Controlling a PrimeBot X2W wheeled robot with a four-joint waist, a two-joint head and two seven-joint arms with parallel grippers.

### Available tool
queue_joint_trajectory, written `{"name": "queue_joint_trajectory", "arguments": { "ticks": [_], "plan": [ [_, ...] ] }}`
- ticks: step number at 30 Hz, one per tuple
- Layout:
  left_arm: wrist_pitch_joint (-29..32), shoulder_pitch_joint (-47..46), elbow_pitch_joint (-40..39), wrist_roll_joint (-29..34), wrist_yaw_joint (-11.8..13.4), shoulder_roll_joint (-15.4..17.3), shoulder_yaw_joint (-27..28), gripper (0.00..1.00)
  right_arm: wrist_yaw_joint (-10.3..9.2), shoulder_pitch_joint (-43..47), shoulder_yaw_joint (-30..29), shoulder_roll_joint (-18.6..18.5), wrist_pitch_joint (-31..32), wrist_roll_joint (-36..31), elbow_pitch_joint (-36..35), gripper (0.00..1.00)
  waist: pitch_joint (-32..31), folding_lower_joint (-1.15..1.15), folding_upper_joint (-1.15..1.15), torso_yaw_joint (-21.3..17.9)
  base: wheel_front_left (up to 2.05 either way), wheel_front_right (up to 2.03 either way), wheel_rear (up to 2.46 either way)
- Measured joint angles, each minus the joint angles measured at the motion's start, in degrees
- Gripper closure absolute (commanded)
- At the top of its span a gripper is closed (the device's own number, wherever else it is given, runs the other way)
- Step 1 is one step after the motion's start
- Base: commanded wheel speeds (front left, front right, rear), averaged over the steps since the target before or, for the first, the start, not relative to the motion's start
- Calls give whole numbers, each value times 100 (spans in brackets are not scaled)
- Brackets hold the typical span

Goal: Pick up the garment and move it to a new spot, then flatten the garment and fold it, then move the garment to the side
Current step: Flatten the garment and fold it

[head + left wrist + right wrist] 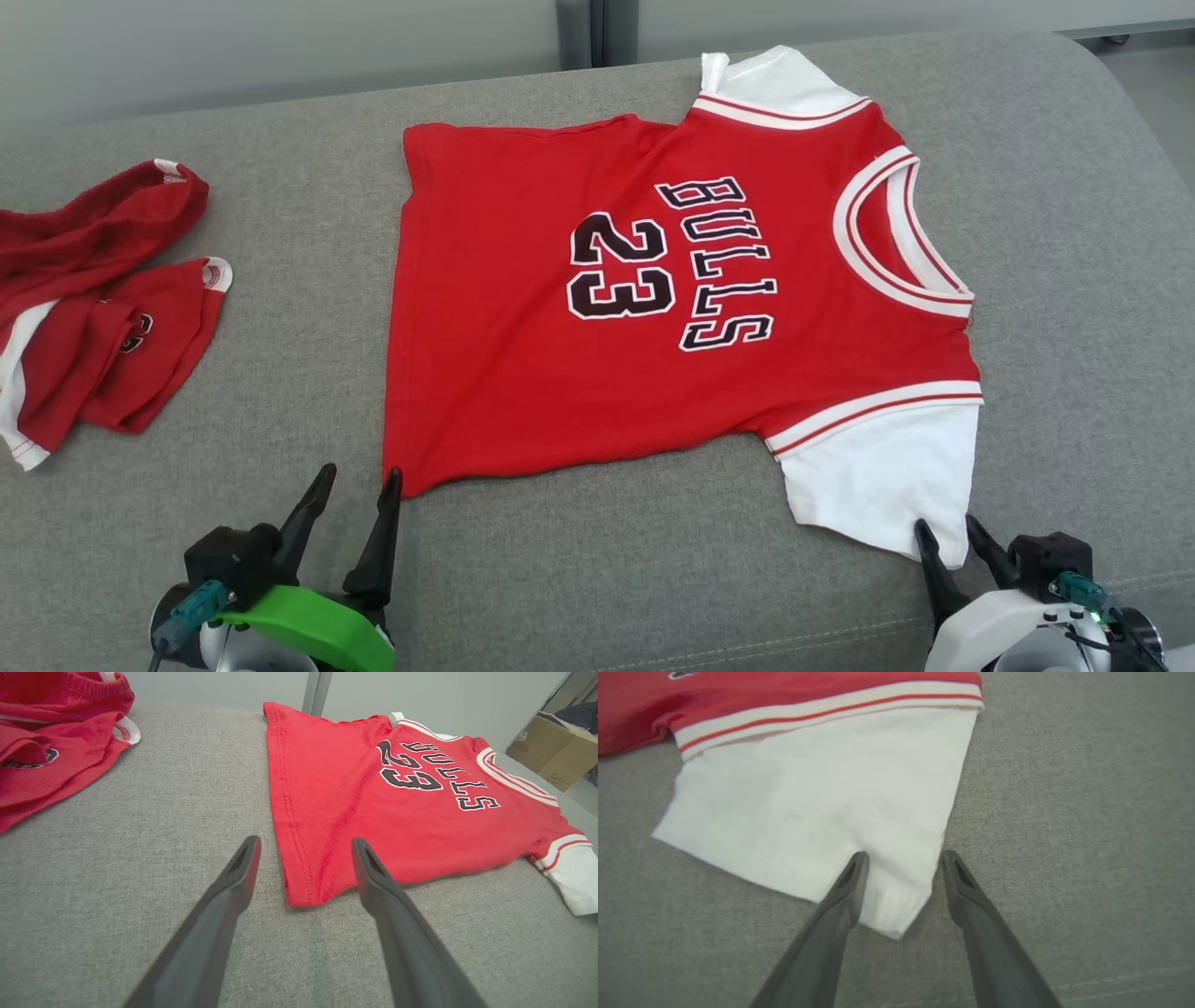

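Observation:
The garment (653,280) is a red jersey with "BULLS 23" on it and white sleeves, lying spread flat on the grey cushion (607,579). My left gripper (360,469) is open at the hem's near corner. In the left wrist view that corner of the garment (373,788) lies between the spread fingers of the left gripper (304,839). My right gripper (945,521) sits at the near white sleeve. In the right wrist view the tip of the sleeve (822,788) lies between the fingers of the right gripper (904,853), whose jaws stand apart.
A second, crumpled red garment (93,308) lies at the cushion's left end, also seen in the left wrist view (46,742). A pale wall runs behind the cushion. A cardboard box (546,751) stands beyond the right end.

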Motion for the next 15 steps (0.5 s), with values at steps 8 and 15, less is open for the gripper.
{"name": "queue_joint_trajectory", "arguments": {
  "ticks": [8, 15],
  "plan": [
    [344, -10, 238, -213, -7, -33, -170, 0, 154, -81, 18, 44, -49, 57, 159, 100, 29, 0, 0, 6, 0, 0, 0],
    [516, -98, 426, -417, -8, -34, -170, 0, 179, -187, 21, 75, -49, 57, 222, 100, 82, 0, 0, -74, 0, 0, 0]
  ]
}}
